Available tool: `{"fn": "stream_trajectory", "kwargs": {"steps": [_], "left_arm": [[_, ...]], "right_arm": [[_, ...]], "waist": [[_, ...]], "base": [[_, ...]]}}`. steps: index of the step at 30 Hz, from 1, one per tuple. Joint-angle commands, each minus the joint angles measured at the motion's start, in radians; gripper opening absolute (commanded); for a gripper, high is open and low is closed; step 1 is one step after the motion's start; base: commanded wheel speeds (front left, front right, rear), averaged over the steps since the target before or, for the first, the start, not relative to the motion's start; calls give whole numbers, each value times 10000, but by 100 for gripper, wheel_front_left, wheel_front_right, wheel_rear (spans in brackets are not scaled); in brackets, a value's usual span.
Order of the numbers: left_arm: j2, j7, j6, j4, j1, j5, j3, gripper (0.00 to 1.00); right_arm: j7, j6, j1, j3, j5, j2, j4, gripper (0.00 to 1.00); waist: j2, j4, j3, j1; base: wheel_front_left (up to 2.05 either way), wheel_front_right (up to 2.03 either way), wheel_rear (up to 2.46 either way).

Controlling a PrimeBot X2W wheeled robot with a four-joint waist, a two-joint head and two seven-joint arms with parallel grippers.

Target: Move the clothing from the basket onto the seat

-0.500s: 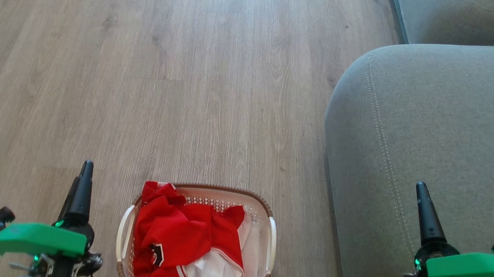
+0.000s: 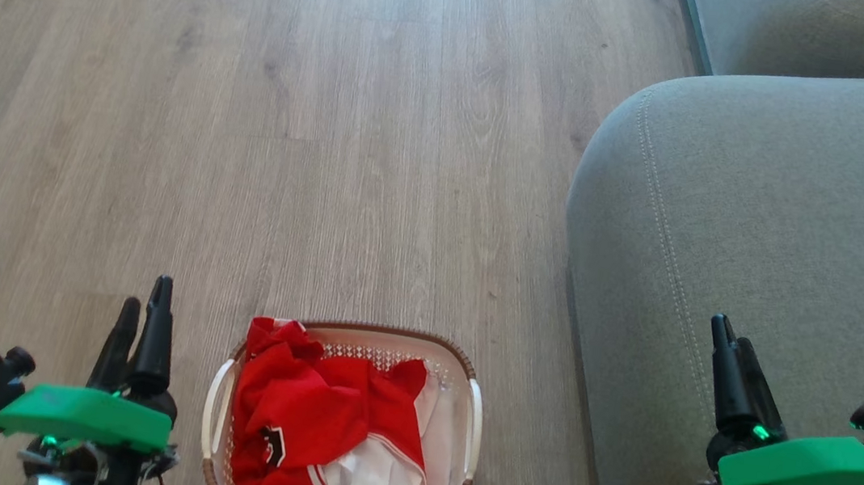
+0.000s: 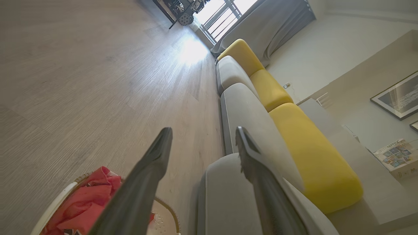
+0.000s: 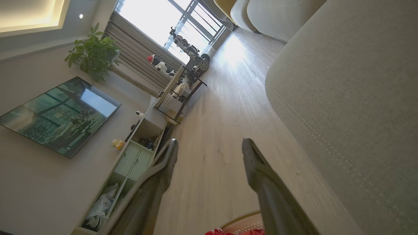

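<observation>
We see the left gripper [image 2: 146, 298] and right gripper [image 2: 729, 332] both spread wide, grasping nothing. The clothing [image 2: 299, 406] lies heaped in the basket [image 2: 389, 333], beside the seat [image 2: 793, 218].

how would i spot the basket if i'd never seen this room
On the wood floor, just left of the big grey seat, stands a small white perforated basket. Its brown woven rim and the red-and-white clothing heaped inside set it apart.

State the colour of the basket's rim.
Brown, with a woven look, around the white basket. The head view shows it best.
</observation>
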Motion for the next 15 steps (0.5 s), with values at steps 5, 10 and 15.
{"fn": "stream_trajectory", "kwargs": {"steps": [5, 10, 15], "left_arm": [[186, -235, -28, -414, -466, 836, 79, 100], [190, -382, -29, -409, -478, 1513, 74, 100], [194, -528, -32, -467, -487, 2147, 45, 100]], "right_arm": [[-250, 1, -461, 196, -810, -256, -476, 100], [-397, 1, -449, 202, -1446, -229, -494, 100], [-545, 1, -453, 217, -2049, -216, -536, 100]], "waist": [[0, -18, -7, 0], [0, -35, -17, 0], [0, -41, -25, 0]], "base": [[0, 0, 0], [0, 0, 0], [0, 0, 0]]}}
